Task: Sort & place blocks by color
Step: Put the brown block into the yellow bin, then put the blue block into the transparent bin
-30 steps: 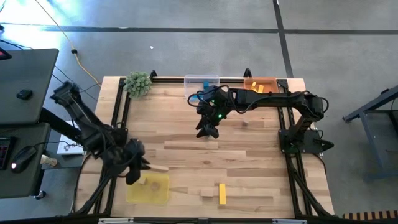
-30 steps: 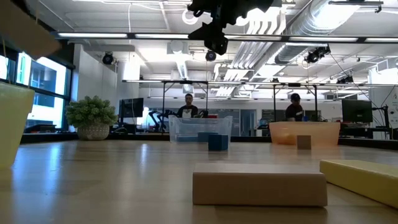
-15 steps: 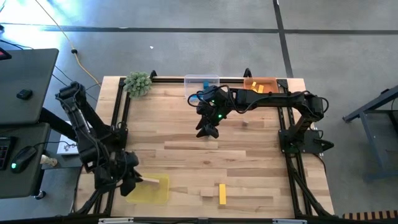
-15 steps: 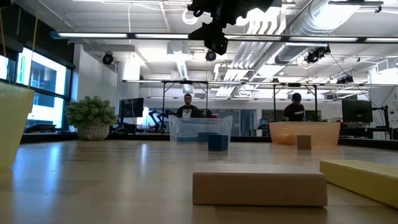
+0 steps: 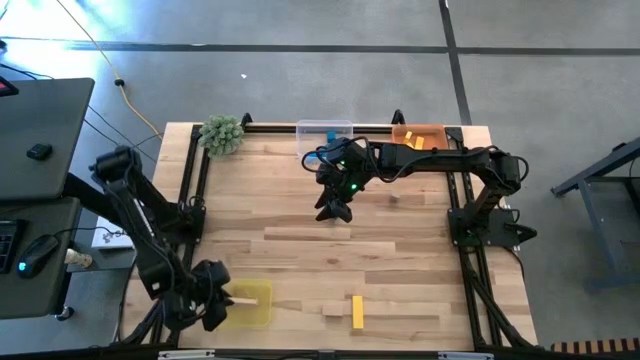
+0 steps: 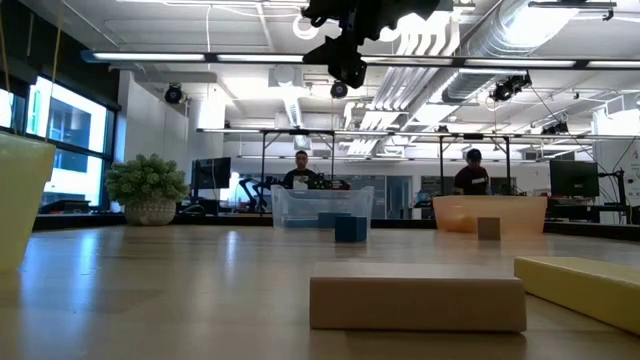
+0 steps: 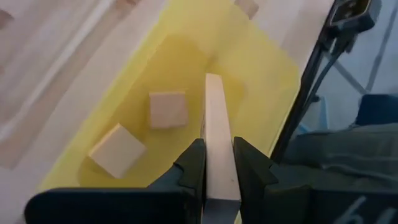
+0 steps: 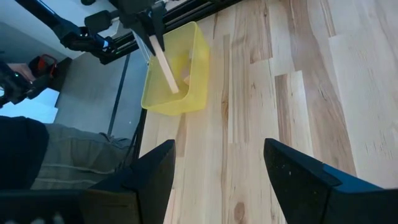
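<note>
Plain-wood bar (image 7: 217, 137) clamped in my left hand (image 7: 216, 163), over the yellow tray (image 5: 256, 310) at the worktop's front-left corner; two wood cubes (image 7: 167, 109) in. Right hand (image 5: 335, 210) spread, empty. Several blocks remain.

Two matte black jointed arms, a green light glowing on the right arm's wrist (image 5: 352, 186).

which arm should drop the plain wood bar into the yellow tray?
Left. The left gripper already has its jaws shut on the plain wood bar, right above the yellow tray holding two plain cubes. The right gripper hangs open and empty mid-table, far away.
</note>
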Motion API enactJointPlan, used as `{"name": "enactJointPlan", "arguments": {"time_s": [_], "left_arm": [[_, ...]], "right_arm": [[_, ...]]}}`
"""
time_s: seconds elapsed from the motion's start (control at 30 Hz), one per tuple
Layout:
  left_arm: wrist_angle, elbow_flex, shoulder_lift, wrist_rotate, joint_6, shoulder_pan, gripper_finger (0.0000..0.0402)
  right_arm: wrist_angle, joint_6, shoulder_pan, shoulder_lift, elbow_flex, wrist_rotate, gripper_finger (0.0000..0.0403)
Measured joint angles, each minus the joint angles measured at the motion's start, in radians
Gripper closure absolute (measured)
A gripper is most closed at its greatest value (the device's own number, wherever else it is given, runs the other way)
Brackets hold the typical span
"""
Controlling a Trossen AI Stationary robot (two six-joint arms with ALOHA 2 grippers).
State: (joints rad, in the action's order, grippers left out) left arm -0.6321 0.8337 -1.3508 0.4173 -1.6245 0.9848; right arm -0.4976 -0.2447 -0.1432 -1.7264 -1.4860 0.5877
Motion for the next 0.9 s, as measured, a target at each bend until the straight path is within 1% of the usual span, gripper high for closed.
{"name": "enactJointPlan", "arguments": {"time_s": [0.1, 0.2, 0.57, 0.7, 0.77, 0.9], "left_arm": [[0.008, 0.0, -0.023, -0.037, -0.018, 0.0, 0.0356], [0.009, 0.0, -0.03, -0.044, -0.045, 0.0, 0.0344], [0.003, 0.0, -0.028, -0.049, -0.059, -0.003, 0.0266], [0.002, 0.0, -0.021, -0.055, -0.051, -0.011, 0.0251], [0.0, 0.0, -0.012, -0.043, -0.035, -0.018, 0.0249], [0.001, 0.0, 0.035, 0.015, 0.023, -0.037, 0.0248]], "right_arm": [[0.0, 0.0, 0.0, 0.0, 0.0, 0.0, 0.0169], [-0.007, 0.0, 0.0, 0.0, 0.0, 0.0, 0.0169], [-0.03, 0.022, 0.0, 0.0, 0.0, 0.0, 0.0169], [-0.045, 0.03, 0.0, 0.0, 0.0, -0.003, 0.0169], [-0.055, 0.032, 0.0, 0.0, 0.0, -0.008, 0.0169], [-0.091, 0.032, 0.0, 0.0, 0.0, -0.038, 0.0169]]}}
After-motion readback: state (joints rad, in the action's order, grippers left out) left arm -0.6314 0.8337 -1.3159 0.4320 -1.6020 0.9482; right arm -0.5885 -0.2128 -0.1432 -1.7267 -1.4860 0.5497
